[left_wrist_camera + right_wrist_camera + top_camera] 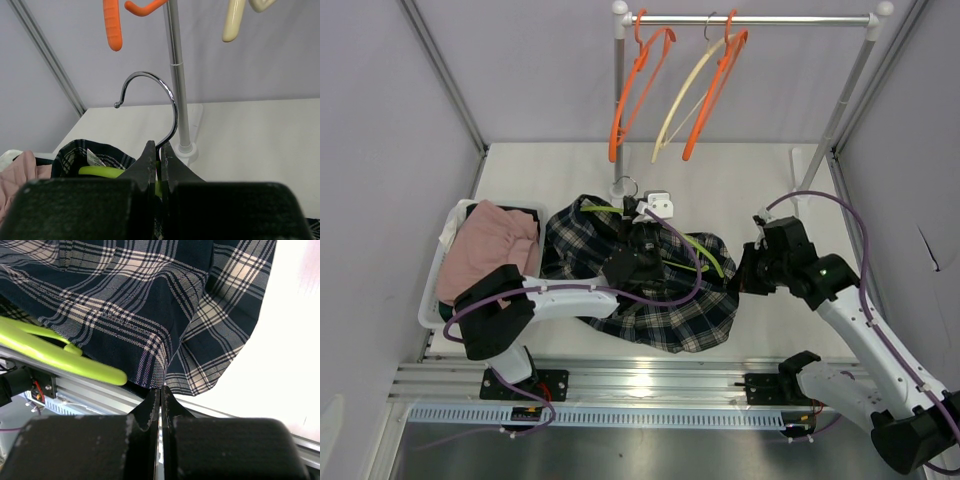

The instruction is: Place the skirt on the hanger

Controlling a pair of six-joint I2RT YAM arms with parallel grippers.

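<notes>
The dark navy plaid skirt (pixel 640 290) lies bunched in the middle of the table, with a lime-green hanger (pixel 698 252) threaded through it. My left gripper (pixel 638 238) is shut on the stem of the hanger's chrome hook (pixel 150 85), just above the green bar (pixel 100 171). At the skirt's right edge, my right gripper (pixel 745 272) is shut, and the skirt's hem (pixel 175 340) gathers into its tips (pixel 160 390). The green hanger's end (pixel 75 365) pokes out over the fabric there.
A clothes rack (pixel 750 18) at the back carries two orange hangers (pixel 638 90) and a cream one (pixel 685 100); its left pole (pixel 177 75) stands just behind the hook. A white basket (pixel 445 235) with pink cloth (pixel 485 250) sits left. An aluminium rail (pixel 650 380) lines the near edge.
</notes>
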